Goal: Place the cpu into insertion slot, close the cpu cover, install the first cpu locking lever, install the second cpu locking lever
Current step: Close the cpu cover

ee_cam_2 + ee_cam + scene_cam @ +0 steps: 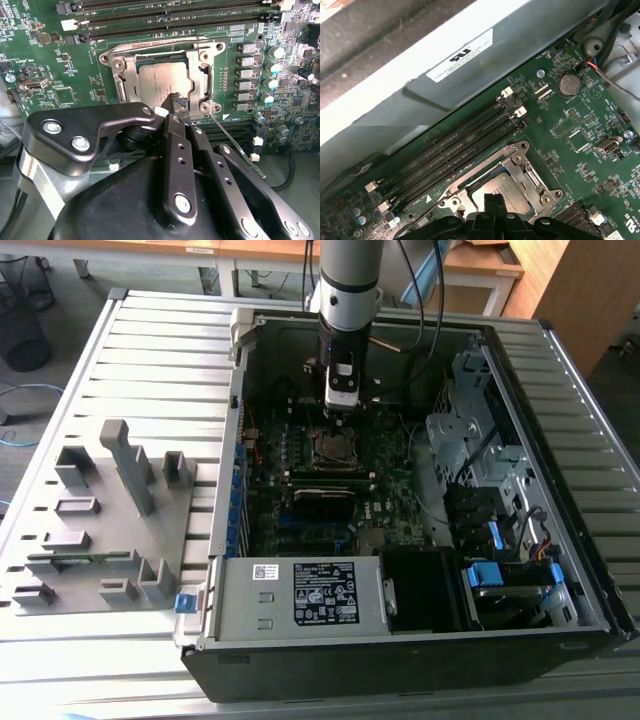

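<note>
Slatted worktop (150,350) carries an open computer case (230,620); inside, the end effector (340,405) hangs over the insertion slot (333,447). The second wrist view adds detail — cpu (157,82) seated, cpu cover (119,70) down around it, jaws seemingly pinched together at its corner.

Support: grey slatted table (160,350).
Centre to exterior view's right: open computer case (400,665), lying flat.
Exterior view's left: grey fixture tray (150,540), beside case.

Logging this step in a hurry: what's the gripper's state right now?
Gripper: closed, fingers pressed together holding nothing, poised at the edge of the seated cpu.
</note>
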Motion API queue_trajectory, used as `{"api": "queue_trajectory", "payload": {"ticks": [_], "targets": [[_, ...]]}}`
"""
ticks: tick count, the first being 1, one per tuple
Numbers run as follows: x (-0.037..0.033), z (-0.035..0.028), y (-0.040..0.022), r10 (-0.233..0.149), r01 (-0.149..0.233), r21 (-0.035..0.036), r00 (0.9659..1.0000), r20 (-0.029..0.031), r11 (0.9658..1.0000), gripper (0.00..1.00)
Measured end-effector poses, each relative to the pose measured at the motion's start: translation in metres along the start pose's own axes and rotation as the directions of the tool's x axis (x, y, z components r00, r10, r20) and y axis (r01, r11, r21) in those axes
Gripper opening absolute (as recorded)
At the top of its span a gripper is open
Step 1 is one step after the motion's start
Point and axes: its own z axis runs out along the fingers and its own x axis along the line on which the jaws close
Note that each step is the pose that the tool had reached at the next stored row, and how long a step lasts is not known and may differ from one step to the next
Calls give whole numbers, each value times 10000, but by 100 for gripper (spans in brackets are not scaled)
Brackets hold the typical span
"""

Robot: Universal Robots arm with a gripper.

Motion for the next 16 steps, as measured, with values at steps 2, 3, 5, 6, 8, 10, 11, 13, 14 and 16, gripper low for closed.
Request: {"api": "queue_trajectory", "payload": {"ticks": [2, 3, 5, 6, 8, 10, 11, 13, 14, 16], "targets": [[0, 0, 0, -1, 1, 0, 10000, 0, 10000, 10], [0, 0, 0, -9, 9, 0, 10000, 0, 10000, 10], [0, 0, 0, -130, 130, -2, 9999, -3, 9999, 10], [0, 0, 0, -238, 238, -3, 9997, -6, 9997, 10], [0, 0, 0, -498, 498, -8, 9988, -12, 9988, 10], [0, 0, 0, -778, 778, -13, 9970, -18, 9970, 10], [0, 0, 0, -920, 920, -15, 9958, -21, 9958, 10], [0, 0, 0, -1204, 1204, -20, 9927, -28, 9927, 10], [0, 0, 0, -1315, 1315, -22, 9913, -30, 9913, 10], [0, 1, 0, -1354, 1354, -23, 9908, -32, 9908, 10]]}}
